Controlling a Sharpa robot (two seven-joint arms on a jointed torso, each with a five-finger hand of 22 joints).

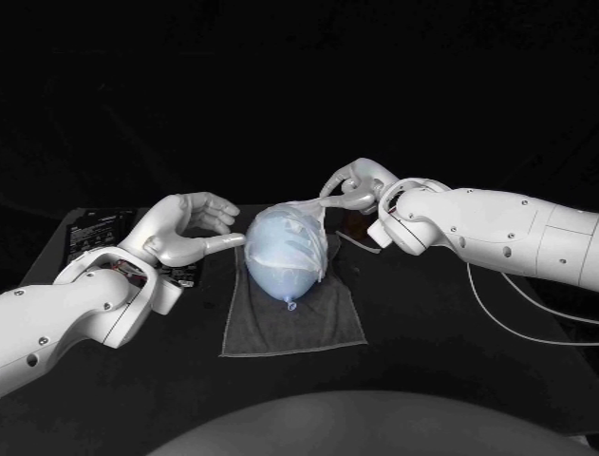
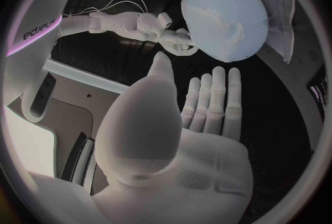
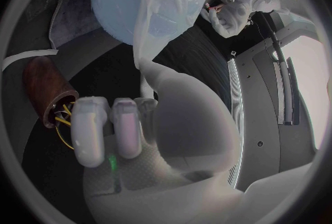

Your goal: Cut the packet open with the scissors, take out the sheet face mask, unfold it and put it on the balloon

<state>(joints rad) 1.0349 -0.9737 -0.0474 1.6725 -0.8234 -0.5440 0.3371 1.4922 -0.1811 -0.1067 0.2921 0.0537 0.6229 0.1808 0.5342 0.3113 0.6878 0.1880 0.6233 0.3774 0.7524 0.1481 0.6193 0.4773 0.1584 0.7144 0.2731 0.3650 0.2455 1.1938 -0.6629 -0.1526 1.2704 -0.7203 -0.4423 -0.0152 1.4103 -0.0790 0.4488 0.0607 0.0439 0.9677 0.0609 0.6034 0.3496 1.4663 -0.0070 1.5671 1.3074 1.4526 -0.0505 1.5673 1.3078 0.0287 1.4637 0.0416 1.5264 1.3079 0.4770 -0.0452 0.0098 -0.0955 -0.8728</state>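
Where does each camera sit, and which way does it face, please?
Head view: on the robot's head, looking down at the pale blue balloon on a grey cloth towel; left hand and right hand show.
Left wrist view: behind the left hand, facing the balloon.
Right wrist view: behind the right hand, facing the translucent white sheet mask its fingers hold.
All share the balloon.

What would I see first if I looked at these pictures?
You'd first spot the pale blue balloon lying on a grey towel in the middle of the black table. A thin, see-through sheet mask is draped over it. The right hand pinches the mask at the balloon's far end, and the left hand moves, opening, close beside the balloon.
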